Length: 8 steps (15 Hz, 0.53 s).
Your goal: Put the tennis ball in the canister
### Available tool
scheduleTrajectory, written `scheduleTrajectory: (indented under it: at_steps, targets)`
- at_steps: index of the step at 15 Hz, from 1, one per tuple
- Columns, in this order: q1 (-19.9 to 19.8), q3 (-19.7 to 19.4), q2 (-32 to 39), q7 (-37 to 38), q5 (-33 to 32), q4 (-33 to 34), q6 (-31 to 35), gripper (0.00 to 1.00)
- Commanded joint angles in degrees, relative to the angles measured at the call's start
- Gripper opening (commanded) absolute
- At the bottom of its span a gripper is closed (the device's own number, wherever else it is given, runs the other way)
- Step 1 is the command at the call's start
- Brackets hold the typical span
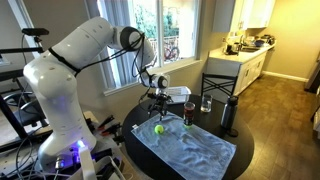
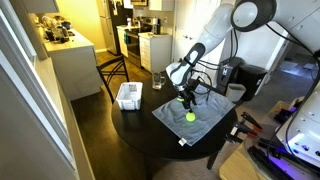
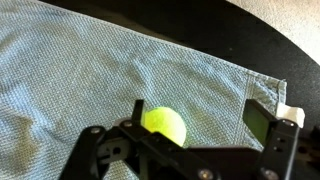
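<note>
The yellow-green tennis ball (image 1: 158,128) lies on a light blue cloth (image 1: 196,150) on the round dark table. It also shows in the other exterior view (image 2: 190,116). My gripper (image 1: 157,101) hangs a little above the ball, open and empty. In the wrist view the ball (image 3: 165,125) sits between the jaws (image 3: 198,116), close to the left finger and apart from the right one. The slim reddish-brown canister stands upright at the cloth's far edge, next to the gripper.
A clear glass (image 1: 205,103) and a taller dark grey bottle (image 1: 229,115) stand at the far side of the table. A white basket (image 2: 128,96) sits on the table's edge (image 2: 140,128). A chair stands behind the table.
</note>
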Motion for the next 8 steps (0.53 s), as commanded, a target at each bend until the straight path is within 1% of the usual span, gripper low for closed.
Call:
scheduleTrajectory:
  at_steps: [1, 8]
  targets:
    - [-0.4, 0.4, 0.2, 0.3, -0.4, 0.4, -0.3, 1.0]
    - [-0.1, 0.6, 4.5, 1.3, 0.1, 3.2, 0.4, 1.0]
